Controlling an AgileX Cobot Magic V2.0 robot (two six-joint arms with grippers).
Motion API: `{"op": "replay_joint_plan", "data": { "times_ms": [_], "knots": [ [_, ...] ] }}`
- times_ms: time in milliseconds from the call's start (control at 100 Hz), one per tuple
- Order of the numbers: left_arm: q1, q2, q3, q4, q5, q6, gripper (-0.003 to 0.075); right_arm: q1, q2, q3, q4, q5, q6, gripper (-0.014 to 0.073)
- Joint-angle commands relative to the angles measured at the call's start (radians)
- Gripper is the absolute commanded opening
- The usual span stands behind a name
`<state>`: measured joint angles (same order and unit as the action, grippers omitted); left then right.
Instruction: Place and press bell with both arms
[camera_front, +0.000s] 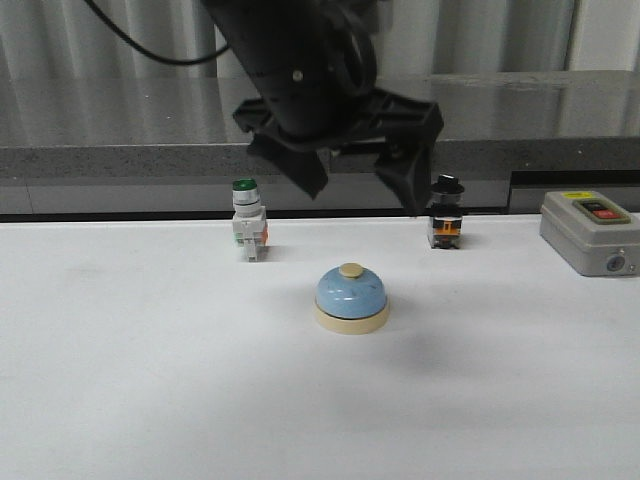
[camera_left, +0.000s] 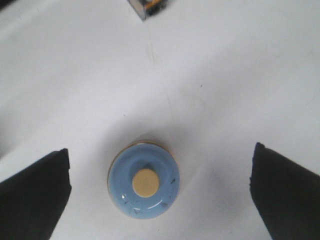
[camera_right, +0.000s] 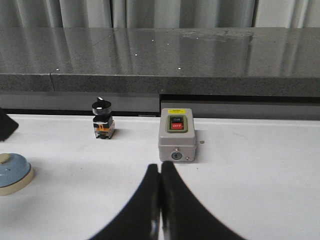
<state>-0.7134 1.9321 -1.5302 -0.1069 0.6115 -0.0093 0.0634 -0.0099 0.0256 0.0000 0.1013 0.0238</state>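
Note:
The light-blue bell (camera_front: 352, 298) with a cream base and cream top button stands upright on the white table near the middle. My left gripper (camera_front: 365, 192) hangs open well above it, pointing down, with nothing between its fingers. In the left wrist view the bell (camera_left: 144, 186) lies between the wide-apart fingers of the left gripper (camera_left: 160, 150), nearer one finger (camera_left: 37, 192), and touches neither. The right gripper (camera_right: 160, 167) is shut on nothing, high over the table to the right of the bell (camera_right: 12, 172). The front view does not show it.
A green-capped white switch (camera_front: 247, 225) stands behind the bell to the left. A black-knobbed switch (camera_front: 445, 215) stands behind it to the right. The grey box with a red button (camera_front: 590, 230) sits at the far right, just ahead of the right gripper. A grey ledge (camera_front: 120, 160) runs along the back.

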Motion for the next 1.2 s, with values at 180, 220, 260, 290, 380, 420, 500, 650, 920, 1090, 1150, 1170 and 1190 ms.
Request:
{"op": "replay_joint_plan", "data": {
  "times_ms": [180, 220, 260, 290, 380, 420, 500, 650, 920, 1090, 1150, 1170, 1190],
  "knots": [
    [0.049, -0.213, 0.048, -0.013, -0.090, 0.002, 0.0690, -0.005, -0.019, -0.013, -0.013, -0.084, -0.003, -0.0069],
    [0.065, -0.238, 0.076, -0.013, -0.099, 0.002, 0.0690, -0.005, -0.019, -0.013, -0.013, -0.084, -0.003, -0.0069],
    [0.084, -0.275, 0.108, -0.013, -0.113, 0.000, 0.0690, -0.005, -0.019, -0.013, -0.013, -0.084, -0.003, -0.0069],
    [0.099, -0.299, 0.132, -0.015, -0.126, 0.000, 0.0690, -0.005, -0.019, -0.013, -0.013, -0.084, -0.003, -0.0069],
    [0.142, -0.373, 0.218, -0.017, -0.160, -0.006, 0.0690, -0.005, -0.019, -0.013, -0.013, -0.084, -0.003, -0.0069],
    [0.166, -0.419, 0.252, -0.018, -0.176, -0.006, 0.0690, -0.005, -0.019, -0.013, -0.013, -0.084, -0.003, -0.0069],
    [0.214, -0.493, 0.338, -0.024, -0.208, -0.006, 0.0690, -0.005, -0.019, -0.013, -0.013, -0.084, -0.003, -0.0069],
    [0.292, -0.643, 0.496, -0.038, -0.273, -0.006, 0.0690, -0.005, -0.019, -0.013, -0.013, -0.084, -0.003, -0.0069],
    [0.408, -0.932, 0.767, -0.047, -0.418, -0.006, 0.0690, -0.005, -0.019, -0.013, -0.013, -0.084, -0.003, -0.0069],
    [0.427, -1.104, 0.873, -0.047, -0.435, -0.006, 0.0690, -0.005, -0.019, -0.013, -0.013, -0.084, -0.003, -0.0069],
    [0.427, -1.148, 0.899, -0.047, -0.438, -0.006, 0.0690, -0.005, -0.019, -0.013, -0.013, -0.084, -0.003, -0.0069],
    [0.427, -1.163, 0.905, -0.047, -0.438, -0.006, 0.0690, -0.005, -0.019, -0.013, -0.013, -0.084, -0.003, -0.0069],
    [0.427, -1.178, 0.912, -0.047, -0.440, -0.006, 0.0690, -0.005, -0.019, -0.013, -0.013, -0.084, -0.003, -0.0069]
  ]
}}
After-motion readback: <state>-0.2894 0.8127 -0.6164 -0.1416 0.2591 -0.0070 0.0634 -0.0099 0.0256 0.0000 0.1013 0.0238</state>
